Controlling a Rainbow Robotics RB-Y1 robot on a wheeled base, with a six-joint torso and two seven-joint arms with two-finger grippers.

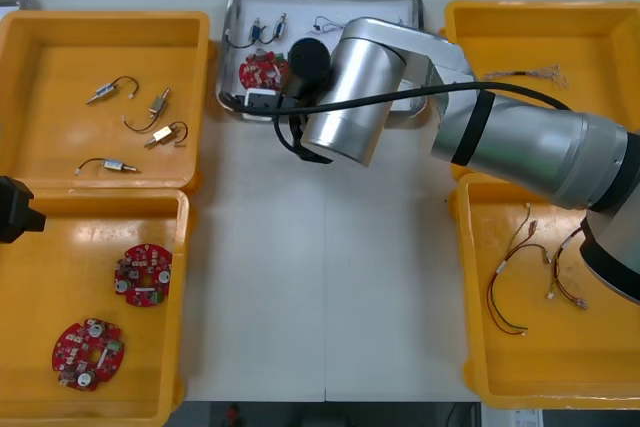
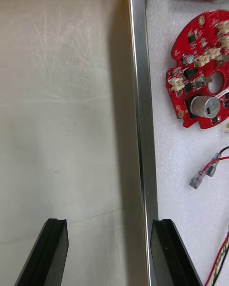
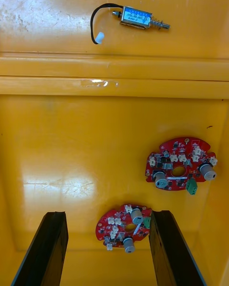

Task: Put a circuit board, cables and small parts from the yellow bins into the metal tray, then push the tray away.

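The metal tray [image 1: 235, 7] lies at the table's far middle, white inside. In it are a red circuit board [image 1: 262, 69], cables [image 1: 268, 27] and a small metal part [image 1: 326, 21]. My right arm reaches across to the tray's near edge. In the right wrist view my right gripper [image 2: 109, 224] is open and straddles the tray's rim [image 2: 140, 124], one finger over the table and the other at the rim. Just inside lie the circuit board [image 2: 200, 76] and a red cable end [image 2: 206, 171]. My left gripper [image 3: 107, 252] hangs open above two circuit boards [image 3: 179, 164] in the near left bin.
The far left bin [image 1: 30, 97] holds several small metal parts [image 1: 160, 102]. Two circuit boards [image 1: 142, 274] lie in the near left bin [image 1: 60, 237]. The right bins hold cables [image 1: 520, 277]. Bare table [image 1: 320, 277] stretches between the bins in front of the tray.
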